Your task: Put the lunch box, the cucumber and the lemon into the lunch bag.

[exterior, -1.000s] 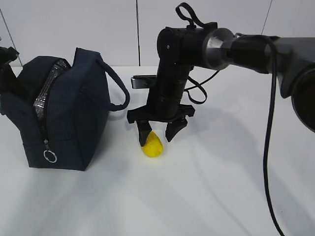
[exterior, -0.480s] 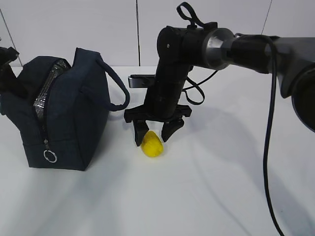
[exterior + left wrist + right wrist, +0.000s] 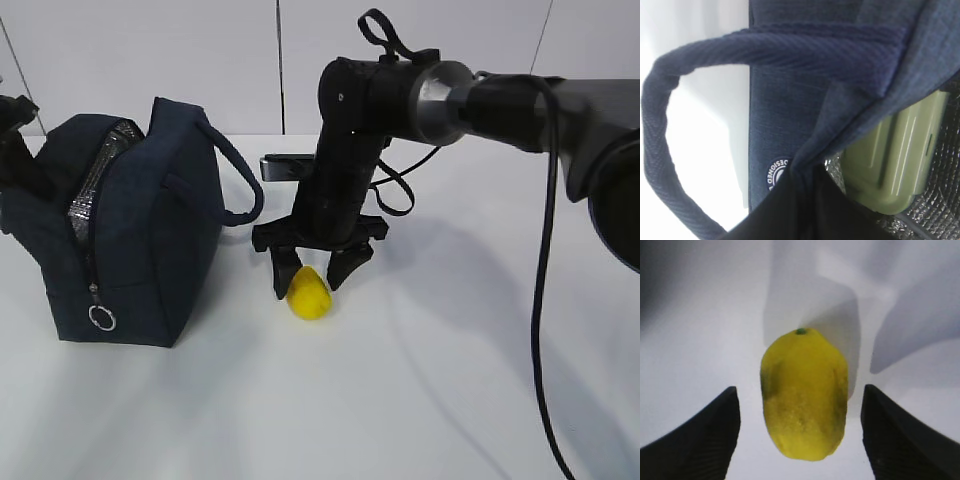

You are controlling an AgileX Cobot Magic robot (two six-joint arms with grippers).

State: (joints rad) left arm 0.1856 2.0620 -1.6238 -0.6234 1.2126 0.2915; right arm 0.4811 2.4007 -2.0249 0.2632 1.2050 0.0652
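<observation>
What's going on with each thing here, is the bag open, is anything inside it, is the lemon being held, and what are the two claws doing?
lunch bag: upright on the table, zipper open, silvery lining showing.
lunch box: already inside the bag.
lemon: lying on the table, not gripped.
right gripper: open, fingers either side of the lemon with gaps showing.
left gripper: shut on the lunch bag's fabric by its opening.
cucumber: not visible in any view.

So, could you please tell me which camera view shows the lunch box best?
The left wrist view: the lunch box shows as a sage-green lid inside the lunch bag, against the silvery lining. In the exterior view the bag's fabric hides it entirely, and the right wrist view shows only the lemon between open fingers.
</observation>
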